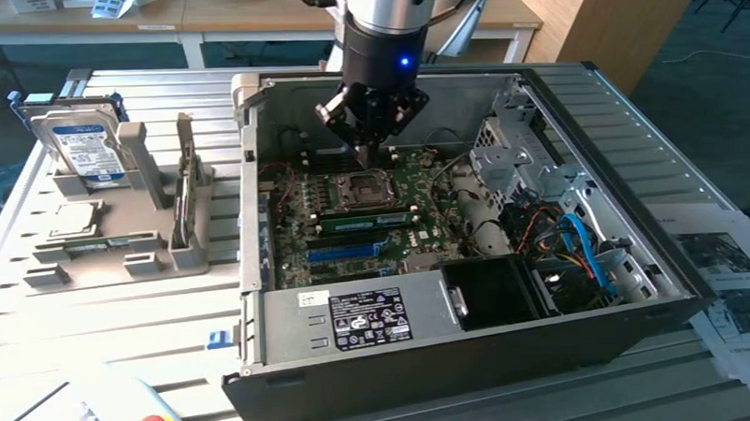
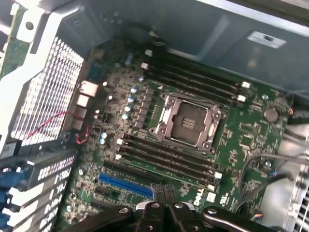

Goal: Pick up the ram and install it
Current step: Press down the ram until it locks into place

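End effector (image 1: 370, 154) sits inside the open PC case (image 1: 676, 265), well above the motherboard (image 1: 412, 195), next to the empty CPU socket (image 1: 359, 188). Fingers are clenched together, nothing between them; wrist view shows the same, the tips (image 2: 164, 193) pinched with no board in them, over the slot rows beside the blue slot (image 2: 125, 186).

One ram stick (image 1: 372, 214) lies in a slot just below the CPU socket in the exterior view; can't tell if it's fully latched. Second ram stick (image 1: 184, 184) stands on edge in the grey holder (image 1: 115, 257) on the table (image 1: 117, 322), on the exterior view's left, well apart from the end effector. Same holder carries the hard drive (image 1: 84, 146) upright at the back and the processor chip (image 1: 73, 219) lying flat. Power supply (image 1: 360, 319) at the near end of the case, drive cage and cables on the exterior view's right.
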You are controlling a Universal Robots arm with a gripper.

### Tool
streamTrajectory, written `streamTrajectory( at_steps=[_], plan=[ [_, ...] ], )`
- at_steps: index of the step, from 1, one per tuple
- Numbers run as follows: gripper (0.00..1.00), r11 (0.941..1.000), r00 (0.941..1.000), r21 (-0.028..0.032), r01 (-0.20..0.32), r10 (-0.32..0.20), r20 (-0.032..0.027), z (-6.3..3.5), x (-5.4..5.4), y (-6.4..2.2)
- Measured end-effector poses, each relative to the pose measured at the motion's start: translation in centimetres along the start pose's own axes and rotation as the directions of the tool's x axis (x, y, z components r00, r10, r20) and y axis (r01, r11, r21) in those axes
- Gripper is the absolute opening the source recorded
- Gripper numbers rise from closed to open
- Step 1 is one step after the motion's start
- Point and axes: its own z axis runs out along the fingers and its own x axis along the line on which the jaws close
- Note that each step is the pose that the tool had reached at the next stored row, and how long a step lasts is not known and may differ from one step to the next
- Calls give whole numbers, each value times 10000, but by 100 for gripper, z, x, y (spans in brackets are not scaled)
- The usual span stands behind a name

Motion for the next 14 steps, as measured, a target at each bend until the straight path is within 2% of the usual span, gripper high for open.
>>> streamTrajectory(
  at_steps=[3,7,10,14],
  plan=[
    [10,9985,9985,-9,-551,551,16,0,0,0],
    [10,9920,9920,-22,-1266,1266,37,1,0,0],
    [10,9836,9836,-34,-1805,1805,52,2,0,0],
    [10,9678,9678,-49,-2516,2516,71,2,0,0]
  ],
)
